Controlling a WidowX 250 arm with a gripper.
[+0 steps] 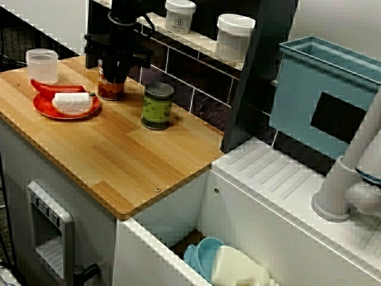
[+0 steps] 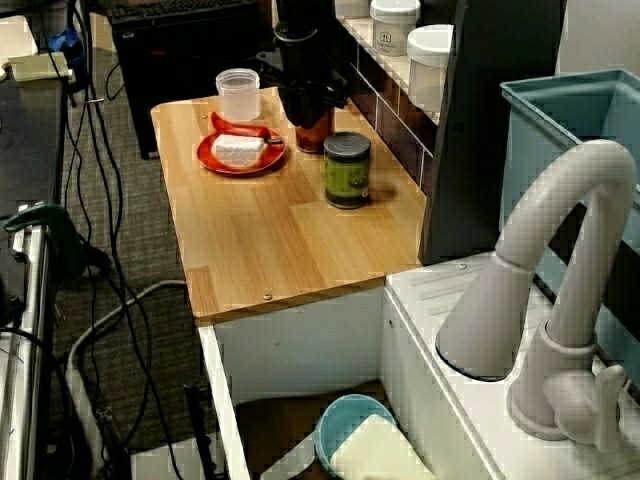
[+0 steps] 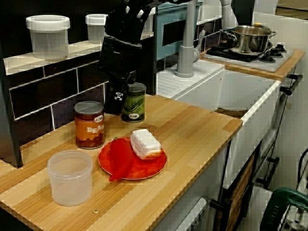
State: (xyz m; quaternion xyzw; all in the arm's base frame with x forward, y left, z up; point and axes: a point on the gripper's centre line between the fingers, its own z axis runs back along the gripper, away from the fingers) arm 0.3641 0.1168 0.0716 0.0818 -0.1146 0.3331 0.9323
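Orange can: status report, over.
Tool low between orange can and green can, open or shut unclear. Orange can upright on the counter, lid on. Red plate with pepper close in front.

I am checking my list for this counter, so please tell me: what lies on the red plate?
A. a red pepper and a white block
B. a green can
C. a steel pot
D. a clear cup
A: the red plate holds a red pepper and a white block; the green can and the clear cup stand on the counter, off the plate.
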